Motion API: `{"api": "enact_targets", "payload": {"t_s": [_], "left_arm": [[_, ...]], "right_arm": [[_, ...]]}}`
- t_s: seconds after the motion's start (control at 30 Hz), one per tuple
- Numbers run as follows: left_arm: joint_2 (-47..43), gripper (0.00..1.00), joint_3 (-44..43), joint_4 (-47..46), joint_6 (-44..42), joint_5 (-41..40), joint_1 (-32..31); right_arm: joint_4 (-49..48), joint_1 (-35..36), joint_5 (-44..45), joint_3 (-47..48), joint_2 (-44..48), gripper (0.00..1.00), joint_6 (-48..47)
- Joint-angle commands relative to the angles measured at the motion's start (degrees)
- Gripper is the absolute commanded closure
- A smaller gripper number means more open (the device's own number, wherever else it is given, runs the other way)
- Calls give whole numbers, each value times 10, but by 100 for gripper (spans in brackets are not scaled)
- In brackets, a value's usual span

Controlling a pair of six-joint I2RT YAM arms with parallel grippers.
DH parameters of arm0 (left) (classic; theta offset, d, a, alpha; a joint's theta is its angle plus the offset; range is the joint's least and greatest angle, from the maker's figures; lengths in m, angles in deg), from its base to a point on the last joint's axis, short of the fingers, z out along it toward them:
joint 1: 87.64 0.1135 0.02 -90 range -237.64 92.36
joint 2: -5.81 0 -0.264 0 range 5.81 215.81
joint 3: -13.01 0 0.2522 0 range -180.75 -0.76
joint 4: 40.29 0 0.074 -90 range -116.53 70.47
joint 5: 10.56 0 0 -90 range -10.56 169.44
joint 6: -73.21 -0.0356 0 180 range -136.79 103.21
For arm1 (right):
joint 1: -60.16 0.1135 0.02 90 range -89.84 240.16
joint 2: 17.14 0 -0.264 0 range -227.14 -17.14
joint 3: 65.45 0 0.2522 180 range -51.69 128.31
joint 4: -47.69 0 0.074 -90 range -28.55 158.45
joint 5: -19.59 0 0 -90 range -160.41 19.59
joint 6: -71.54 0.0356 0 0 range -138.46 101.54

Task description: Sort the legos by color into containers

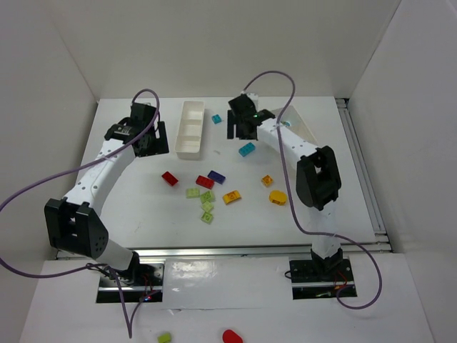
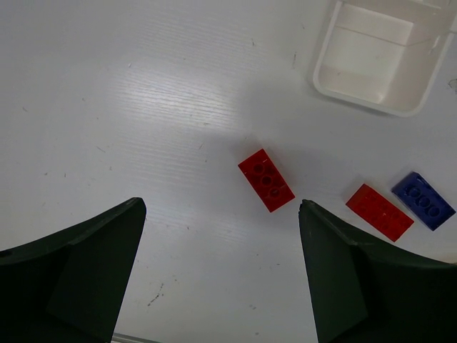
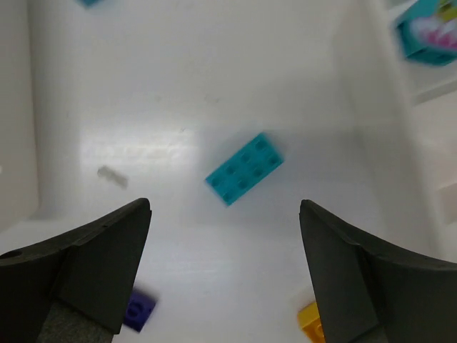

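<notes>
My left pincer (image 2: 221,211) hangs wide open and empty over the worktop (image 2: 107,107), and a red brick (image 2: 266,180) lies just ahead of the gap between its fingers. Beside it, the left tray (image 1: 191,128) looks bare in all three compartments from above, so I judge the sorting has barely begun. A second red (image 2: 379,211), a blue brick (image 2: 423,200), the greens (image 1: 207,196) and the orange ones (image 1: 231,197) all lie loose in the middle of the worktop. Further right, my right pincer (image 3: 225,207) is just as wide open and holds nothing. It hovers over a cyan brick (image 3: 244,168) lying flat and apart from both trays. Seen from above, the right tray (image 1: 301,120) is mostly hidden behind my right arm. The right wrist view shows a blurred cyan piece (image 3: 428,28) inside it, probably the only brick sorted so far. Only the top view shows a green bit (image 1: 165,337) and a red bit (image 1: 230,336) lying off the worktop, below my bases.
</notes>
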Motion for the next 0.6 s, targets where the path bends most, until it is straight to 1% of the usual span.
{"api": "enact_targets", "payload": {"t_s": [0.0, 0.03, 0.13, 0.27, 0.43, 0.5, 0.57], "left_arm": [[3, 3, -26, 2, -12, -7, 4], [3, 3, -26, 2, -12, -7, 4], [3, 3, -20, 2, -12, -7, 4], [-2, 3, -15, 2, -12, -2, 4], [-8, 3, -15, 2, -12, -2, 4], [-8, 3, -15, 2, -12, -2, 4], [-8, 3, -15, 2, -12, -7, 4]], "right_arm": [[-5, 22, -40, -48, 23, 8, 47], [3, 22, -50, -48, 13, 6, 60], [3, 22, -76, -62, 0, 6, 105], [-7, 16, -83, -57, -30, 6, 126], [14, 0, -89, 9, -96, 6, 131], [27, -6, -89, 40, -112, 8, 131], [27, -6, -84, 46, -126, 10, 131]]}}
